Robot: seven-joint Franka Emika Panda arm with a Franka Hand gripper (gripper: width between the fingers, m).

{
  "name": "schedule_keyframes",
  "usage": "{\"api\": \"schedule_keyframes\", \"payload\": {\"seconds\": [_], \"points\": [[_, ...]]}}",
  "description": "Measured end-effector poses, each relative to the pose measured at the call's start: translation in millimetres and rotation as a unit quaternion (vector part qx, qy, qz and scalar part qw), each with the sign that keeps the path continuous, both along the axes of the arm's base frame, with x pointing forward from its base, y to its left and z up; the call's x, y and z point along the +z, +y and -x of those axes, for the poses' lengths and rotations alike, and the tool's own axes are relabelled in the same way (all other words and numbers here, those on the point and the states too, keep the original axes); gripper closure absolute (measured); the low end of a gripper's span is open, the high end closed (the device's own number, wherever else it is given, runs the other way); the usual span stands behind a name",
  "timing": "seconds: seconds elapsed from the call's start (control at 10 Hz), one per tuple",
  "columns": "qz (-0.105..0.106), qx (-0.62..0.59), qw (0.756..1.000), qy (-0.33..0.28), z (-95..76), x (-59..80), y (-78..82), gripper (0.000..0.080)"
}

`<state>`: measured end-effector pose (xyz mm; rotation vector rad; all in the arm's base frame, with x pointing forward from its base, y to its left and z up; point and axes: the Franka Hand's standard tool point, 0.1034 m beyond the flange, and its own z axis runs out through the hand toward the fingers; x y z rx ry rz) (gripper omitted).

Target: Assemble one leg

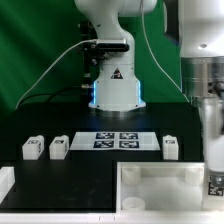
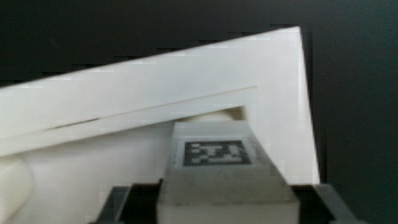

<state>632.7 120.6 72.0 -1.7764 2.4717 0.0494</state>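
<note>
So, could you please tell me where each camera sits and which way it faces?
Exterior view: off the arm, facing the robot's base across the black table; the arm comes down at this view's right edge.
Wrist view: on the wrist, looking along the gripper at the leg held between its fingers, with the white tray beyond.
Shared: both show the tray.

no readable words; a warning triangle sign on the robot base.
</note>
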Motion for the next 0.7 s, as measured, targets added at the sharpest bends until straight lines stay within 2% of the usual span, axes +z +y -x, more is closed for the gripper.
{"api": "schedule_keyframes", "payload": {"seconds": [0.2, 0.5, 0.7], "points": [[0.002, -0.026, 1.0, 0.002, 0.0, 0.6, -2.1, 0.0506], [0.007, -0.004, 1.0, 0.001, 0.7, -0.1, -2.2, 0.0505], [0.008, -0.003, 1.0, 0.001, 0.9, -0.4, -2.2, 0.0191]]}}
